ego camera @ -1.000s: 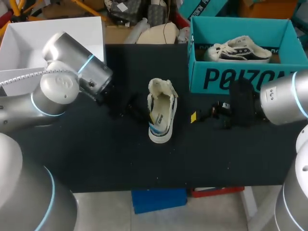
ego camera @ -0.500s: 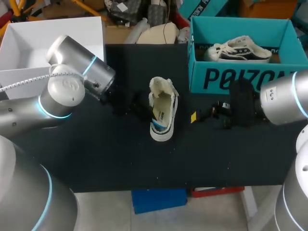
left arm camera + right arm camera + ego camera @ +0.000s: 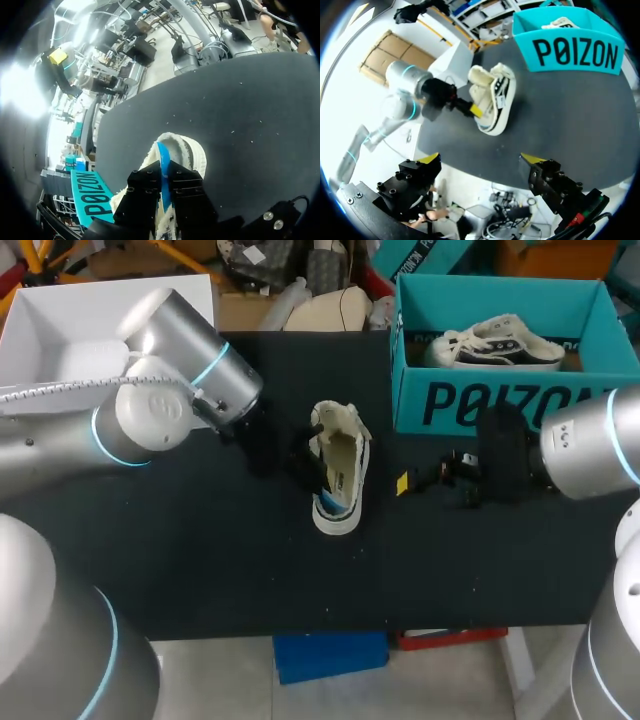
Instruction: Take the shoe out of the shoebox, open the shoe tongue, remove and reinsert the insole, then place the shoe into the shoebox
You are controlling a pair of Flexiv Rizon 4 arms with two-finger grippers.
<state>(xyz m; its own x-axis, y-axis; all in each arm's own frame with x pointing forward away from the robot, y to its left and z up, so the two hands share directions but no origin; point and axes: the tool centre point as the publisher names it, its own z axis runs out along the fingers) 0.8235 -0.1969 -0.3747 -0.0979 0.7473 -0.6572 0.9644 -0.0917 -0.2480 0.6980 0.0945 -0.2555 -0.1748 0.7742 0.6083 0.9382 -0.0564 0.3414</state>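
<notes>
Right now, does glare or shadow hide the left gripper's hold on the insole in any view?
Head view: left gripper dark against the black table, hold unclear. Left wrist view: glare only over the room; fingers pinch the insole. Right wrist view: yellow tip shows at shoe's rim.

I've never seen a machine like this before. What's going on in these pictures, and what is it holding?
It is a robot with a left arm and a right arm, working at a black table. One picture looks down from above. The two round ones come from a camera on each wrist. On the table are a white shoe and a teal shoebox with another shoe inside. The left gripper pinches a thin blue piece inside the white shoe, probably its insole. The right gripper is open and holds nothing.
</notes>
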